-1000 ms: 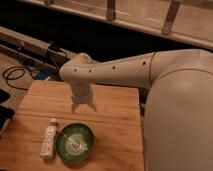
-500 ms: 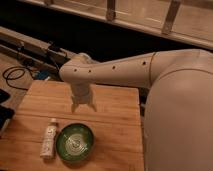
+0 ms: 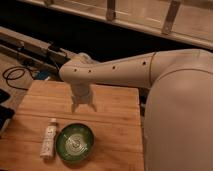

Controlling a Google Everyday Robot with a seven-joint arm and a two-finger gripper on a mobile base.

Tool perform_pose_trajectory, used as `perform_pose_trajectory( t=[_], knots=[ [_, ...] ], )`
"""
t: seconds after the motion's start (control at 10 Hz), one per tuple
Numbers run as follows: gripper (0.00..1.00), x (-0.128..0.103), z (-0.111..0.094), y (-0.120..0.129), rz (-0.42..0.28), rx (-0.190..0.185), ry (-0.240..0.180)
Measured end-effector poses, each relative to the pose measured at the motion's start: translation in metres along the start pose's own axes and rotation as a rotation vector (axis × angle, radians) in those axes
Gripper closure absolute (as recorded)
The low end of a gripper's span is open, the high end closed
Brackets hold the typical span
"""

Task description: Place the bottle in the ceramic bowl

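Starting nearest: noting the bottle [image 3: 48, 140] lying on the worktop [image 3: 115, 125] at the near left, cap pointing away, just beside the left rim of the ceramic bowl [image 3: 91, 137] and not yet in it. Farther back, finding the gripper [image 3: 83, 107] hanging over the middle of the worktop, well apart from both, jaws spread and pinching nothing. Judging this as the reach for the bottle: swinging toward the near left, turning so the jaws are straddling the slim body across its width, around mid-length, then descending squarely. Closing off-centre likely risking rolling it against the rim. Farthest back, glimpsing cables [image 3: 12, 75].
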Motion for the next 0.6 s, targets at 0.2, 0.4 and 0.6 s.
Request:
perform_pose_trajectory(
  t=[0.2, 0.4, 0.6],
  knots=[
    [0.35, -0.011, -0.004, 0.023, -0.04, 0.032, -0.05],
    [0.35, -0.023, 0.0, 0.05, -0.092, 0.073, -0.06],
    [0.35, -0.035, 0.018, 0.089, -0.177, 0.109, -0.04]
  ],
)
